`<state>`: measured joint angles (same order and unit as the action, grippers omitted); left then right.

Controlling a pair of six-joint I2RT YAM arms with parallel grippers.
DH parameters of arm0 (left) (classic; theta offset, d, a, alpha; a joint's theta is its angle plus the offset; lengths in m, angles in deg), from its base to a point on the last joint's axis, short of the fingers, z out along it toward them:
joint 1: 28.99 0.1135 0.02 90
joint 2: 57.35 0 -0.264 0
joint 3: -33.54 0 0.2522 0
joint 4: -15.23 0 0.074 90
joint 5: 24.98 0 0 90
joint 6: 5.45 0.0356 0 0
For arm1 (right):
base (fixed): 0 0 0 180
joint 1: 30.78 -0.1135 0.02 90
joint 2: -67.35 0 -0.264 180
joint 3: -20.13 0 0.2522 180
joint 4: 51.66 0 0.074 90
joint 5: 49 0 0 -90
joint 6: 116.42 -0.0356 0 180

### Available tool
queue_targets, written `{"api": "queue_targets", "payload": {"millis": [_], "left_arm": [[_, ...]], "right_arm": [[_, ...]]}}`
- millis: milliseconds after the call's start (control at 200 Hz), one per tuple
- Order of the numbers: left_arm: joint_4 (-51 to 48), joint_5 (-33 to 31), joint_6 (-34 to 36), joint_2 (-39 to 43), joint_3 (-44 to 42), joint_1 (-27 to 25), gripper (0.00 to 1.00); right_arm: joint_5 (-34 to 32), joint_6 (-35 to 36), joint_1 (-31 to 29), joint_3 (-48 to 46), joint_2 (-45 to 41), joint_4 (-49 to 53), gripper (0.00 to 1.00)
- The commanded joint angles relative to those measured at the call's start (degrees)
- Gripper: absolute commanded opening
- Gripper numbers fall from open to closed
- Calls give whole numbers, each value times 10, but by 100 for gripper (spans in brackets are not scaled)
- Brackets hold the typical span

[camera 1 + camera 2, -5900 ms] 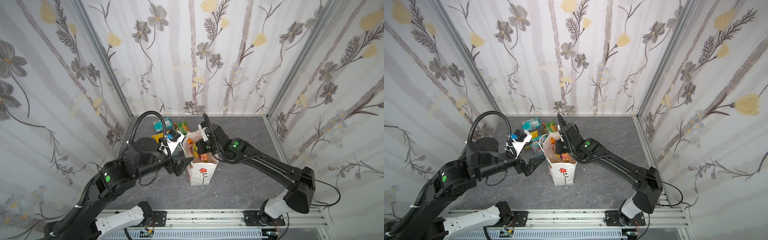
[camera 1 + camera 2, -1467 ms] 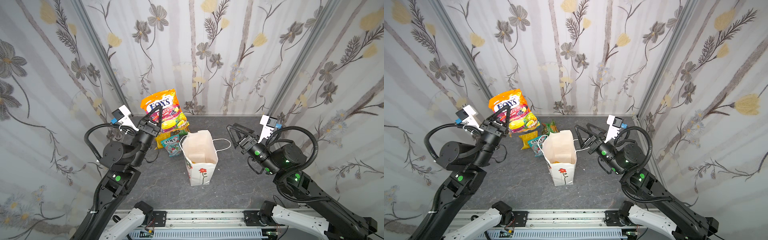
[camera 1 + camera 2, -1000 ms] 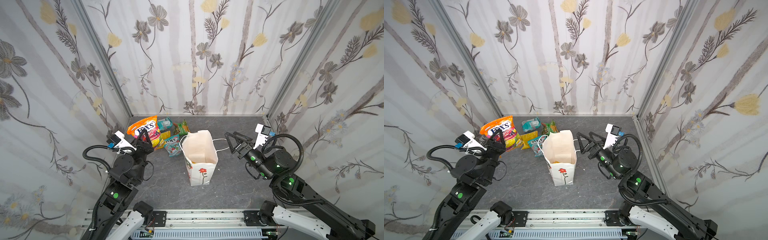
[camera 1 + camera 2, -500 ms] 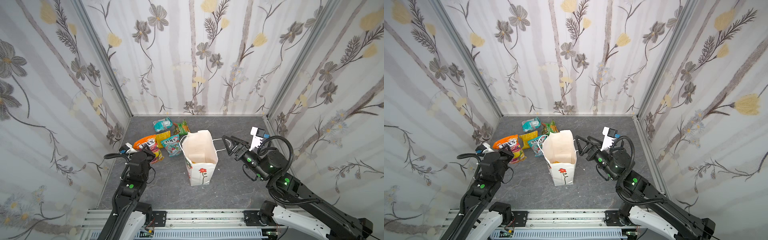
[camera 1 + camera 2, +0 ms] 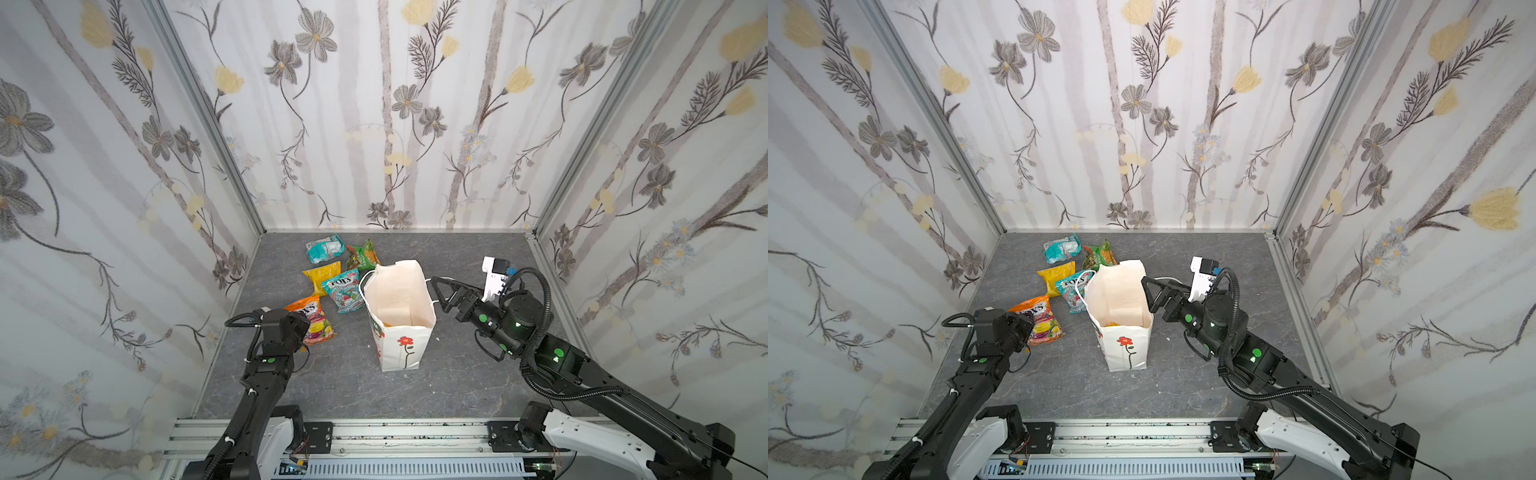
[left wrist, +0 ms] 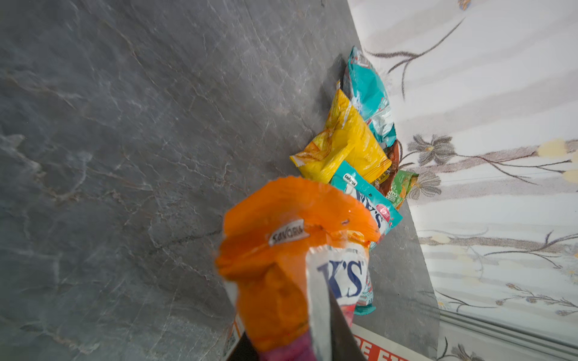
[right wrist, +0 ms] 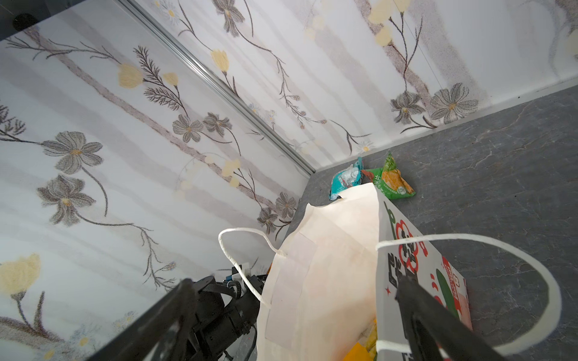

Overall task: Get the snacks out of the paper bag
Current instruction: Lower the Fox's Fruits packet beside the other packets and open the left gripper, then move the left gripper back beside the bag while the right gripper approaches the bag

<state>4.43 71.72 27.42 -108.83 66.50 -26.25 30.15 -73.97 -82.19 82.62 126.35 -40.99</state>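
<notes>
Left fingers [image 6: 341, 337] just brought the big crinkly orange FOX'S packet [image 5: 312, 319] down onto the grey table [image 5: 332, 386], left of the tall white paper bag [image 5: 399, 349], still pinching it. Right fingers [image 7: 431, 325] gaped wide, empty, by its rim; something orange [image 7: 356, 350] stayed inside.

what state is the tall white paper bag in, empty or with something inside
Not empty: an orange-yellow packet shows at the bottom of the upright white paper bag, seen through its open mouth.

Both top views look down on the paper bag [image 5: 399, 351] [image 5: 1125, 353]; wrist views close-up.
</notes>
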Motion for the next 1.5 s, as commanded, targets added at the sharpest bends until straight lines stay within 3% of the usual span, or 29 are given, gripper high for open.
{"api": "queue_targets", "payload": {"millis": [0,195,555,849,1124,1239,1494], "left_arm": [[72,37,-1,-32,-3,1,23],[105,49,10,-92,1,2,26],[78,22,23,-134,15,2,45],[-19,-30,48,-84,49,2,77],[-136,-65,95,12,121,2,82],[-176,-31,138,50,175,2,82],[-265,133,250,53,348,-7,85]], "right_arm": [[9,-21,-1,3,13,-11,99],[32,-26,-1,13,27,-10,99],[9,-27,-1,-24,-19,-2,99],[-7,-20,0,-38,-61,12,99],[-11,22,0,-11,-74,42,99],[-6,56,1,25,-61,73,99],[50,124,0,111,4,142,99]]}}
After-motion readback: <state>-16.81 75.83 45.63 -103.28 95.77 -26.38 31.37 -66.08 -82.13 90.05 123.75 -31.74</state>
